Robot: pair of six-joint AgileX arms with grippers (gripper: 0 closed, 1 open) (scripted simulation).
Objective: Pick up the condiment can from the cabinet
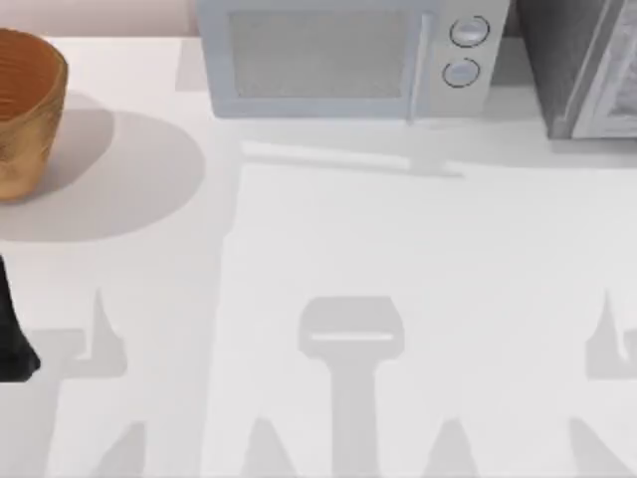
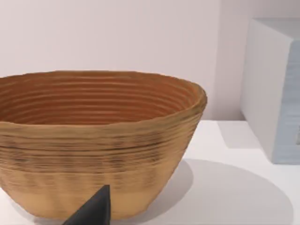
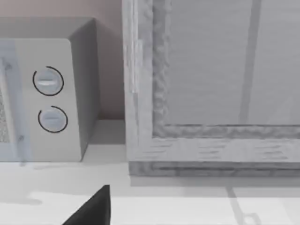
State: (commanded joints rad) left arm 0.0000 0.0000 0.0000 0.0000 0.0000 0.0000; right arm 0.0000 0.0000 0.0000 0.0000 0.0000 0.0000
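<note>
Counter: white counter (image 1: 328, 249) with a pale wall behind it, and arm shadows fall across the near half.
Back edge: a grey microwave (image 1: 343, 58) sits at the middle with its door closed and two round dials on its right side.
Cabinet: a grey cabinet (image 1: 582, 65) stands in the back right corner; the right wrist view faces its closed panelled door (image 3: 220, 65).
Condiment can: I cannot see it from any angle, so my read is that it sits behind that door.
Bowl: a ribbed wooden bowl (image 1: 25, 110) stands at the back left edge, and the left wrist view looks into it: nothing inside.
Left gripper: low at the counter's left edge (image 1: 12, 334), a dark fingertip (image 2: 91, 211) close to the bowl's base; released or clenched, I cannot tell.
Right gripper: a dark fingertip (image 3: 91, 208) pointing toward the cabinet; same doubt.
Risk: reaching with the door closed would ram the panel, and the left arm could nudge the bowl.
</note>
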